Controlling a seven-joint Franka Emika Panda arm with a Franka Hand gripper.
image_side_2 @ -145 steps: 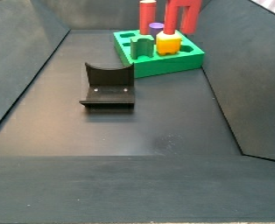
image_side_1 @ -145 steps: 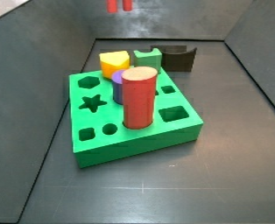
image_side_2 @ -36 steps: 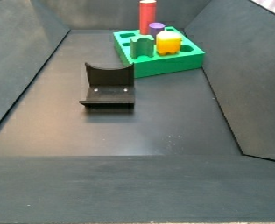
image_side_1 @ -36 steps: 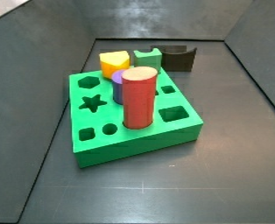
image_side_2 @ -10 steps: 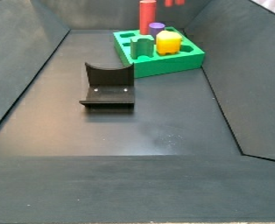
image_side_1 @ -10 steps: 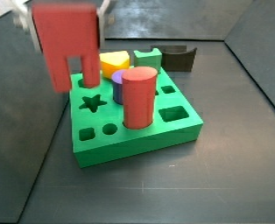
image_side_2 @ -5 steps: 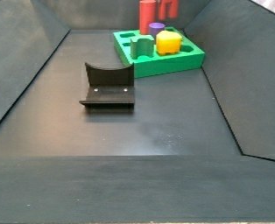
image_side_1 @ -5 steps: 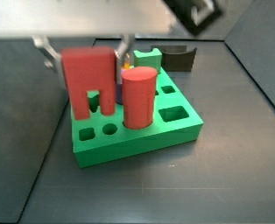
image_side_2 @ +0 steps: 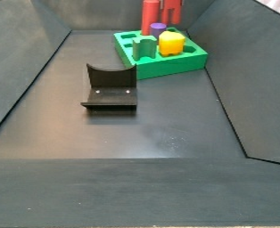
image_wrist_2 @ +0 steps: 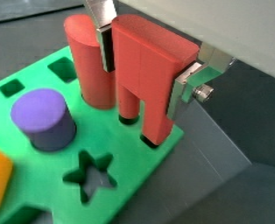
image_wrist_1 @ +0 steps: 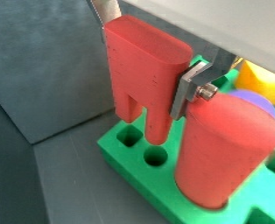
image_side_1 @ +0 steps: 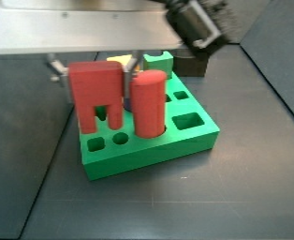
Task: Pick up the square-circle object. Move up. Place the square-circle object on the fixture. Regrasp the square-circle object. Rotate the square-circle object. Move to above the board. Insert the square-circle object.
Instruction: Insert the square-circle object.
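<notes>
Gripper (image_wrist_2: 146,59) clenched on the square-circle object (image_wrist_2: 146,74), hung upright with its two prongs just above the matching holes at the board (image_wrist_2: 81,188) edge, beside the red cylinder (image_wrist_2: 91,61), presumably for insertion

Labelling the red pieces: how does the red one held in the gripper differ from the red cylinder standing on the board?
The square-circle object is flat-sided with two prongs; the red cylinder is round. The gripper holds the object above the board; the cylinder stands in the board, ungripped. Both are red and upright.
</notes>
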